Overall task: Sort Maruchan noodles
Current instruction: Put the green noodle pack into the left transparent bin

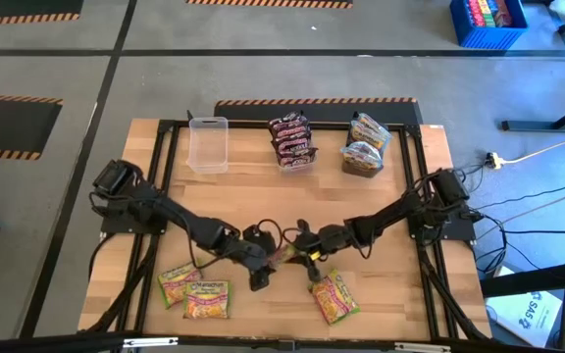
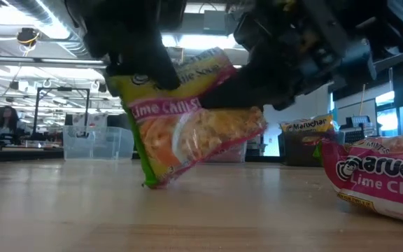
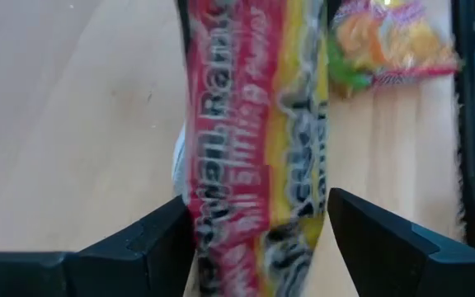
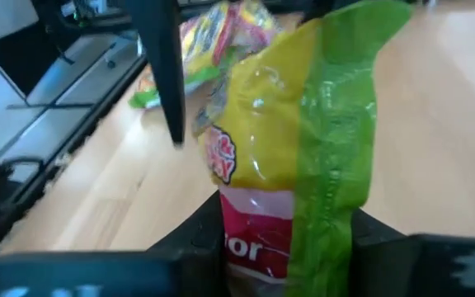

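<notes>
A yellow-green and pink Maruchan noodles packet (image 2: 187,119) is held up on edge between my two grippers at the table's middle. My right gripper (image 4: 287,227) is shut on it, reaching in from the right. My left gripper (image 3: 258,214) is open, with one finger on each side of the same packet (image 3: 254,124). Two like packets (image 1: 194,292) lie flat at the near left and another (image 1: 333,297) at the near middle. At the far side, maroon packets (image 1: 292,140) fill one tub and yellow-orange packets (image 1: 366,147) another. My right gripper pinches one end of the packet (image 4: 262,247) between its two fingers, coming from the table's right and slanting slightly down. The packet is held tilted, its lower corner (image 2: 149,183) just clear of the table. My left gripper's fingers (image 3: 159,235) flank the packet; I cannot tell whether one touches it.
An empty clear tub (image 1: 208,144) stands at the far left of the row of tubs. A black frame rail (image 1: 165,176) runs along the table's sides. Bare wood (image 1: 263,196) lies between the tubs and the grippers.
</notes>
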### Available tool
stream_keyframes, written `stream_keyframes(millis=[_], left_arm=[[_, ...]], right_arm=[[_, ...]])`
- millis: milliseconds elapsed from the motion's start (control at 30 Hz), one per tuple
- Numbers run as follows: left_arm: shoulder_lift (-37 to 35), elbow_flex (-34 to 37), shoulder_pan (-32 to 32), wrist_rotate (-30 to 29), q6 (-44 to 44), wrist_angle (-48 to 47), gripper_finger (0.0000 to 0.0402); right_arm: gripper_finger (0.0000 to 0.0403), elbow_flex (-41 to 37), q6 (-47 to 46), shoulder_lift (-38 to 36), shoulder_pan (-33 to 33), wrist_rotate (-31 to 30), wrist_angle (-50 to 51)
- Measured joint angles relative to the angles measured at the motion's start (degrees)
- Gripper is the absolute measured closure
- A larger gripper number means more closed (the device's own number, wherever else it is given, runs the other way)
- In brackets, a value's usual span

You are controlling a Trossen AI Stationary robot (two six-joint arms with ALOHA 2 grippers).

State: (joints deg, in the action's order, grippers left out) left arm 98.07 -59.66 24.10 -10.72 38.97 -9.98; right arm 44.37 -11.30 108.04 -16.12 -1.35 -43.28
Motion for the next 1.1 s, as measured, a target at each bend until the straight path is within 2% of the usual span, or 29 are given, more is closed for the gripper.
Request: stream_keyframes(millis=[200,400,667,833,1000,1100], left_arm=[[-0.2,0.0,-2.4,0.6,-3.2,-4.1,0.0144],[-0.2,0.0,-4.7,0.7,-2.8,-4.7,0.0153],[-0.2,0.0,-6.9,6.1,-5.1,-4.6,0.0237],[-0.2,0.0,-7.6,8.4,-6.8,-5.1,0.0279],[-1.7,-0.1,-7.9,9.1,-8.0,-9.7,0.0281],[-3.7,-0.1,-8.3,9.2,-9.4,-13.5,0.0280]], right_arm=[[0.0304,1.9,-0.2,0.0,1.6,1.6,0.1],[0.0301,5.4,1.5,0.0,1.6,0.2,6.6],[0.0295,5.7,-1.7,-0.1,1.6,-1.6,6.9],[0.0240,5.7,-6.5,-0.1,1.6,-0.4,6.4],[0.0176,5.6,-7.8,-3.2,2.9,8.9,9.9],[0.0153,5.7,-7.8,-7.6,3.3,11.5,17.5]])
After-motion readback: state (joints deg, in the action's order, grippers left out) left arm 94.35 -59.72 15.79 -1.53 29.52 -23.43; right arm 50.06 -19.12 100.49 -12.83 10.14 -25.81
